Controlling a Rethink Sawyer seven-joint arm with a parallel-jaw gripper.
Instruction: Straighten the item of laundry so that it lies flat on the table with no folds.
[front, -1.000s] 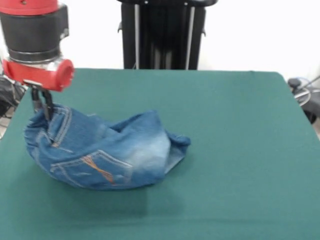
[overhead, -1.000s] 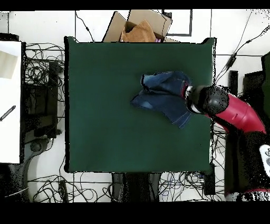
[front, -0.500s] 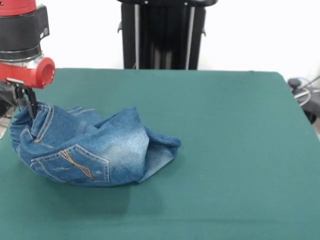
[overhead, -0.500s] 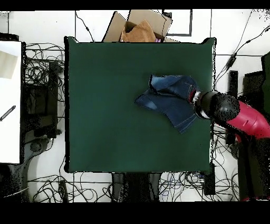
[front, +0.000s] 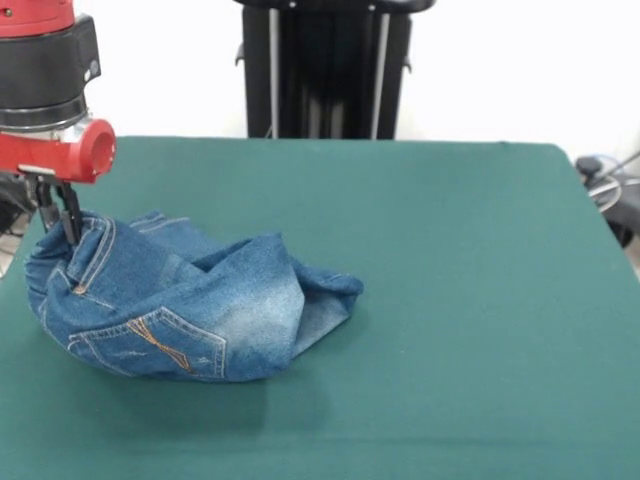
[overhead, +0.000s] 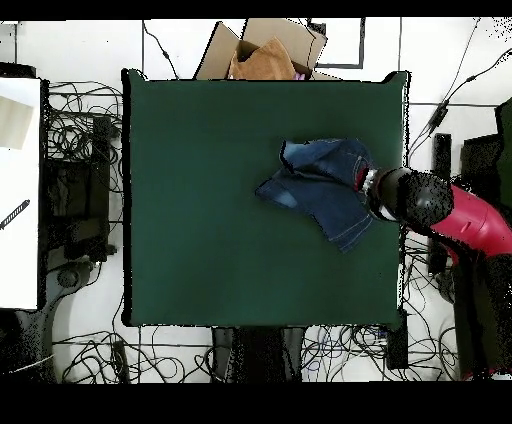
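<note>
Jeans bunched in heap on green counter, near its left edge in front view, near right edge in overhead view. Gripper jaws pinched shut on waistband, lifting that end. Back pocket faces camera; one leg folded toward counter's middle. Cardboard box beyond counter.

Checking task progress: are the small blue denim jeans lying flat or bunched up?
Bunched: the small blue denim jeans mound in folds, waistband lifted by the gripper.

Small blue jeans sit bunched and folded (orange-stitched pocket facing front) near the green table's edge.
</note>
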